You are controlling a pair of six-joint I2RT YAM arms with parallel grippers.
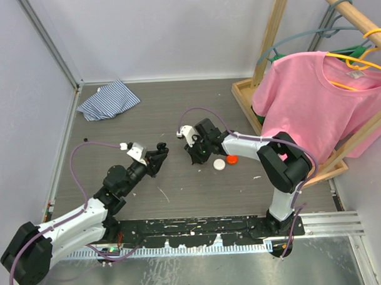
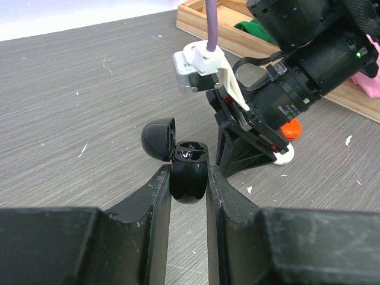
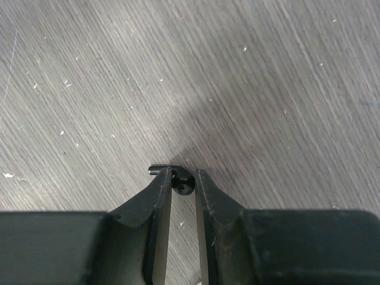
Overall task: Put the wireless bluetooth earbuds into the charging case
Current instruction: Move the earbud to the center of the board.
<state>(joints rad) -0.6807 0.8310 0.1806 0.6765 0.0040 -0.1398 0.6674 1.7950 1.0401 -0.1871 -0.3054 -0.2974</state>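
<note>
My left gripper (image 2: 189,172) is shut on a glossy black charging case (image 2: 189,171) with its round lid (image 2: 158,138) hinged open to the left. It also shows in the top view (image 1: 158,152). My right gripper (image 3: 183,178) is shut on a tiny black earbud (image 3: 184,185) whose short stem (image 3: 155,169) sticks out left, just above the table. In the top view the right gripper (image 1: 197,158) points down, right of the case. A white round case (image 1: 220,164) and a red one (image 1: 232,159) lie beside the right arm.
A striped blue cloth (image 1: 108,100) lies at the back left. A wooden rack (image 1: 283,108) with a pink shirt (image 1: 320,94) on hangers stands at the right. White flecks mark the grey table.
</note>
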